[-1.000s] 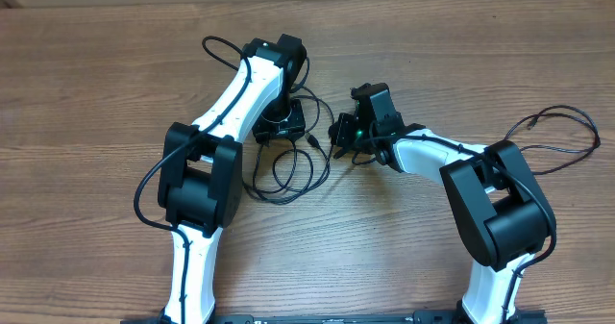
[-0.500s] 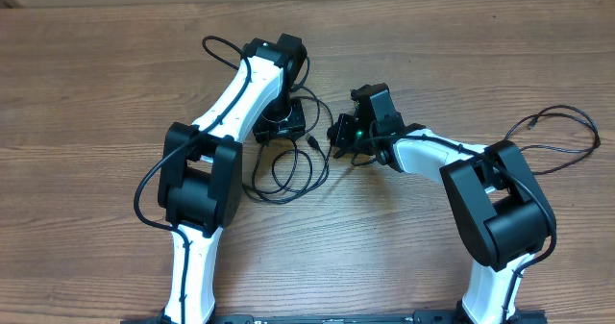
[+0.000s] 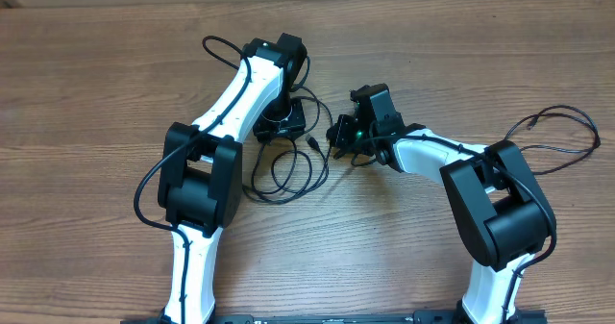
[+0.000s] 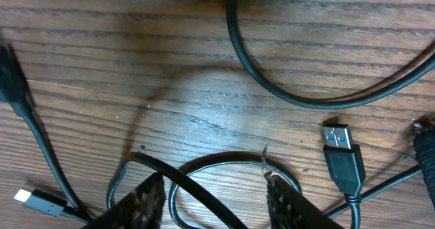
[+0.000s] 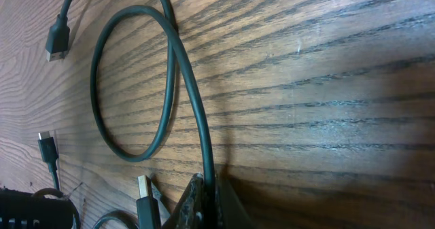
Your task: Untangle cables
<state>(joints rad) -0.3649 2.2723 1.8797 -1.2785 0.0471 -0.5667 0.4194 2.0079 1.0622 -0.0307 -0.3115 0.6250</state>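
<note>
The thin black flexible cables point(image 5: 201, 120) lie in loose loops on the brown wooden counter point(image 3: 96, 74), between the two claws. The right claw point(image 5: 205, 188) is pressed closed on one strand. The cord comes out straight from its tips and then bends into a round loop. The left claw point(image 4: 216, 200) stands half apart low over the tangle, with a loop and a strand passing between its fingers with free space around them. A black USB plug with a blue insert point(image 4: 342, 157) lies just beside it. A separate black cord point(image 3: 531, 123) lies well apart, on the right claw's side.

black cable point(image 5: 190, 96) looped on wooden table point(image 5: 326, 86), pinched by right pincer point(image 5: 206, 191)
</note>
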